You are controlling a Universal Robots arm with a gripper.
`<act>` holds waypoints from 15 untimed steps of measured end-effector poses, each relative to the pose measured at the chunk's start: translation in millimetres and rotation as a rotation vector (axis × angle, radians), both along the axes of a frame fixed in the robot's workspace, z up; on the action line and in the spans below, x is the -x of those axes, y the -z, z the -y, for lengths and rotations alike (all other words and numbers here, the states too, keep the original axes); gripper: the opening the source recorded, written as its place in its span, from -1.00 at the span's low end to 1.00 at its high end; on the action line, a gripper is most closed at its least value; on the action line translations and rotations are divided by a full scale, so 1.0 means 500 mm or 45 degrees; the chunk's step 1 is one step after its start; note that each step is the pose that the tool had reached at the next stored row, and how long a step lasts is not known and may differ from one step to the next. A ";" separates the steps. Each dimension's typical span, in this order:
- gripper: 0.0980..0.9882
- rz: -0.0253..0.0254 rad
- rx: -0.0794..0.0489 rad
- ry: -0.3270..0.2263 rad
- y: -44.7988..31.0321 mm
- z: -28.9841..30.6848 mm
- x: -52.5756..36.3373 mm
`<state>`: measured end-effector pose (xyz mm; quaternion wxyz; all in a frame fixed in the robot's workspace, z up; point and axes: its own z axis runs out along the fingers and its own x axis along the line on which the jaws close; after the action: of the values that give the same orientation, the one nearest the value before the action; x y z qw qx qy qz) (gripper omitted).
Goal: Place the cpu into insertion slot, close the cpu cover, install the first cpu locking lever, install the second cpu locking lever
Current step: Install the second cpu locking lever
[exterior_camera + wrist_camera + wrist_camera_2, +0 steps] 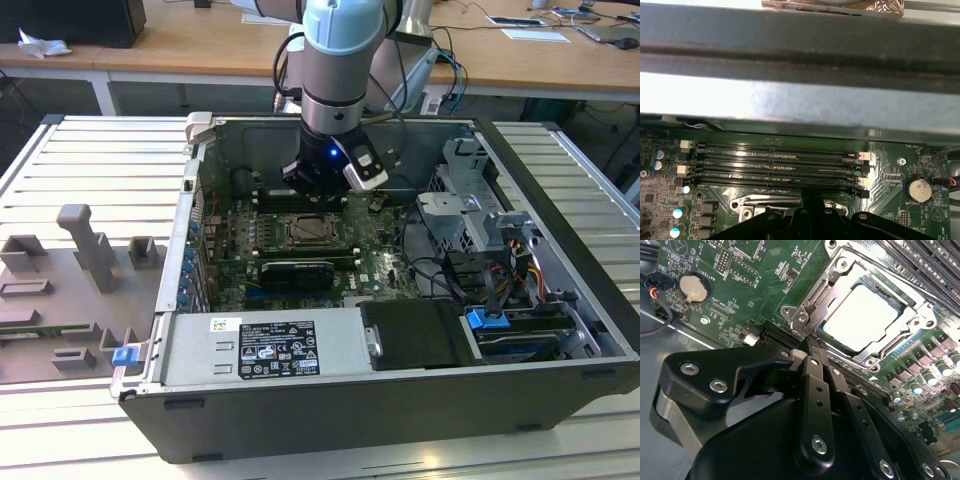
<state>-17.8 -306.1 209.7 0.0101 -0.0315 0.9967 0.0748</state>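
Black linkage of my claw (812, 347) takes up the near part of the second wrist view, its fingers drawn tight together into one narrow tip with nothing between them. That tip rests at, or just short of, the near corner of the socket frame; I cannot tell whether it touches metal.

Working left to right in that view: a round coin cell (694, 287) sits on the green motherboard (765, 285), well apart from the socket. Next comes the insertion slot (860, 315), and the cpu (862, 315) already lies flat inside it, its pale metal top square to the opening. I judge the placement step complete.

The cpu cover (912, 320) appears lowered, its silver frame lying around the chip with the top showing through the middle opening. I judge that step done as well, though whether it is fully seated cannot be confirmed.

A thin metal rod, likely a locking lever (890, 277), runs along the far edge of the frame. Whether either lever is hooked under its catch is not clear, so I treat both lever steps as outstanding or in progress.

Beyond the socket run the long memory slots (780, 160), seen in the first wrist view.

In the exterior view my arm (340, 60) reaches down into the open computer case (420, 400), which lies on the tabletop (60, 150), with the claw just above the socket.
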 end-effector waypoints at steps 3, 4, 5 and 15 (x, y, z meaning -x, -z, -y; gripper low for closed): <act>-0.98 0.0000 0.000 0.000 0.000 0.005 0.000; -0.98 0.0000 0.000 0.000 0.000 0.006 0.000; -0.98 0.0000 0.000 0.000 0.000 0.008 0.000; -0.98 0.0000 0.000 0.000 0.000 0.022 0.000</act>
<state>-17.7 -317.1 209.7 0.0101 -0.0315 0.9967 0.0748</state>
